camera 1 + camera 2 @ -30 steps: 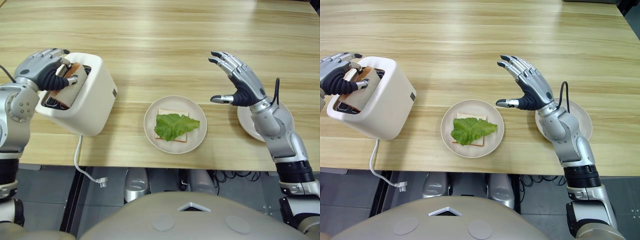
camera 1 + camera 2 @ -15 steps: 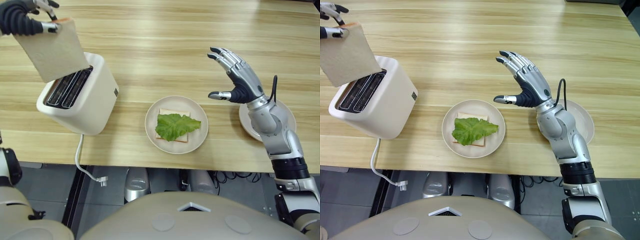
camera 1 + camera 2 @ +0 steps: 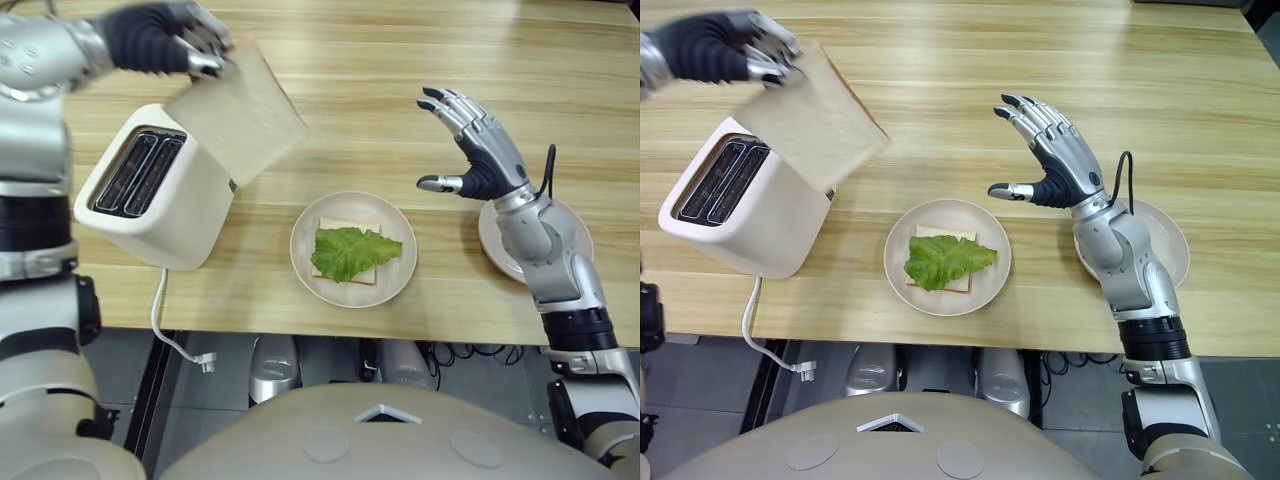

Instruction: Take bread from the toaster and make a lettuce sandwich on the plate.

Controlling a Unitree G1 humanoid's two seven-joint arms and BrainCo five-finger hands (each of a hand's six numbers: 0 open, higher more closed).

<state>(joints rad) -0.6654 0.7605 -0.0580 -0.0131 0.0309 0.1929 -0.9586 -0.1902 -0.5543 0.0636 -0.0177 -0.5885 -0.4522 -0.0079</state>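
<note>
One bread slice (image 3: 240, 120), probably light and crumbly, hangs corner-pinched in the left hand (image 3: 160, 35), left of the plate (image 3: 398, 272); right hand (image 3: 480, 150) splayed, empty.

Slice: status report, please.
Left hand shut on slice, in air by toaster. Right hand open, above table. Plate holds bread and lettuce; nothing between slice and plate.

the left hand (image 3: 160, 35) is smeared by blur, so the exact hold of its fingers on the corner of the bread slice (image 3: 240, 110) cannot be made out. just below that hand, the far top corner of the toaster (image 3: 170, 235) is covered by the slice. the small plate (image 3: 1173, 238) is largely hidden behind the wrist below the right hand (image 3: 480, 150). lower left of that hand, the bottom slice (image 3: 335, 226) is mostly covered by the lettuce (image 3: 352, 250).
</note>
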